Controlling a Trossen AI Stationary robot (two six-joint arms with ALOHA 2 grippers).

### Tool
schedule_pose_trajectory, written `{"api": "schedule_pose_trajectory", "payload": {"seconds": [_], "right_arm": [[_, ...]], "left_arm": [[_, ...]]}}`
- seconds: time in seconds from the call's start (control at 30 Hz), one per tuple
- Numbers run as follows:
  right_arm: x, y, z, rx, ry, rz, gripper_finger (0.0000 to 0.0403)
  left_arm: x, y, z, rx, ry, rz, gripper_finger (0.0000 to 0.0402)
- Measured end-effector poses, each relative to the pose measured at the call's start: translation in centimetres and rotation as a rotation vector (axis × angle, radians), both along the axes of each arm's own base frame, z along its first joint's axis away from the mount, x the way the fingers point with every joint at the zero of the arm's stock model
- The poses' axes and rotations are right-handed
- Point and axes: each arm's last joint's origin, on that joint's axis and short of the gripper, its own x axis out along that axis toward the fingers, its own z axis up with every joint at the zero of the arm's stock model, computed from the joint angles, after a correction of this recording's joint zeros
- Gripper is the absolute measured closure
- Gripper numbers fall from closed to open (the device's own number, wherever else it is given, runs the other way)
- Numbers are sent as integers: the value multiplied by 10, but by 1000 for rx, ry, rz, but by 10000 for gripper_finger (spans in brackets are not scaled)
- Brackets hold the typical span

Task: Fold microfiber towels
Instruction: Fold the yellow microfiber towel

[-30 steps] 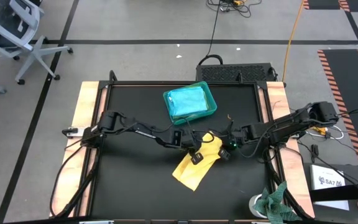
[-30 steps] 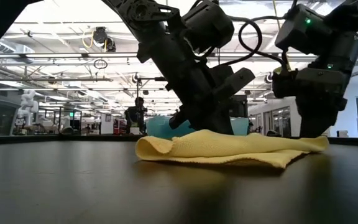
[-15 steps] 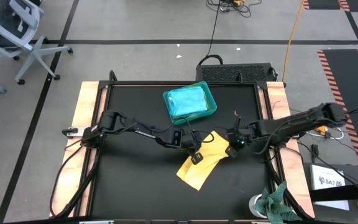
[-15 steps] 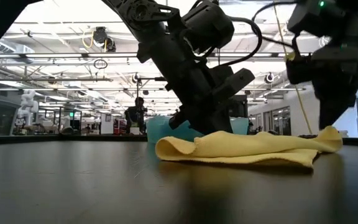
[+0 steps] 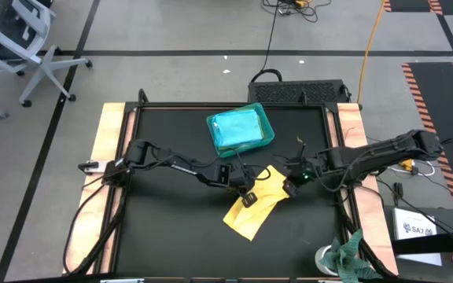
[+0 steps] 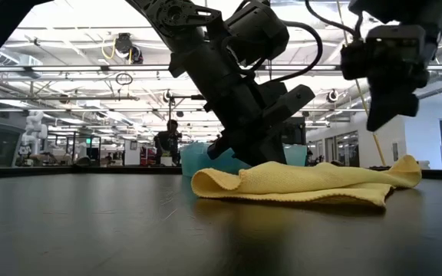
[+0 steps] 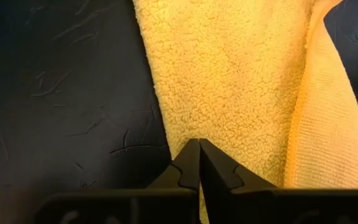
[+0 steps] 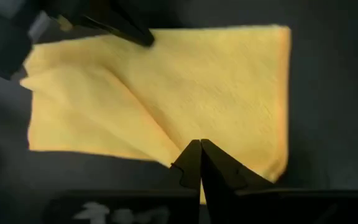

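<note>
A yellow microfiber towel [image 5: 254,208] lies crumpled and partly folded on the black table, also seen in the low view [image 6: 305,184]. My left gripper [image 5: 248,197] is shut, and its tips rest on the towel near one long edge. My right gripper [image 6: 380,126] is shut and empty. It hangs in the air above the towel's right end [image 8: 199,146]. A turquoise towel [image 5: 236,126] lies in the teal tray [image 5: 267,135] at the far side. My left gripper presses its shut fingertips down on the yellow towel's fuzzy top face [image 7: 194,121], close to one long edge. The fingers slant down from the table's left side. The towel lies on the table under them, and a folded-over layer [image 7: 328,130] lies beside them.
A mottled green-and-white rag [image 5: 354,253] and a white round thing [image 5: 325,258] lie at the near right corner. Bare black tabletop stretches along the near and left sides. In the low view a person [image 6: 167,142] stands far off in the room.
My right gripper, shut the whole time, dragged the yellow towel's right end a little toward the table's right edge, then rose clear of it. The whole towel slid slightly to the right and now lies more bunched.
</note>
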Motion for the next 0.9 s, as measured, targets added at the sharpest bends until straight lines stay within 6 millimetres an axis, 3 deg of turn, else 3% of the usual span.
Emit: {"api": "schedule_pose_trajectory", "payload": {"seconds": [0.37, 0.73, 0.9], "right_arm": [[15, 2, -26, -24, 130, 62, 403], [-15, 1, -32, 32, 439, 97, 403], [-11, 2, -24, 55, 323, 60, 403]], "left_arm": [[0, 0, 0, -15, -1, 20, 392], [0, 0, 0, -15, -1, 21, 395], [0, 0, 0, -15, -1, 21, 395]]}}
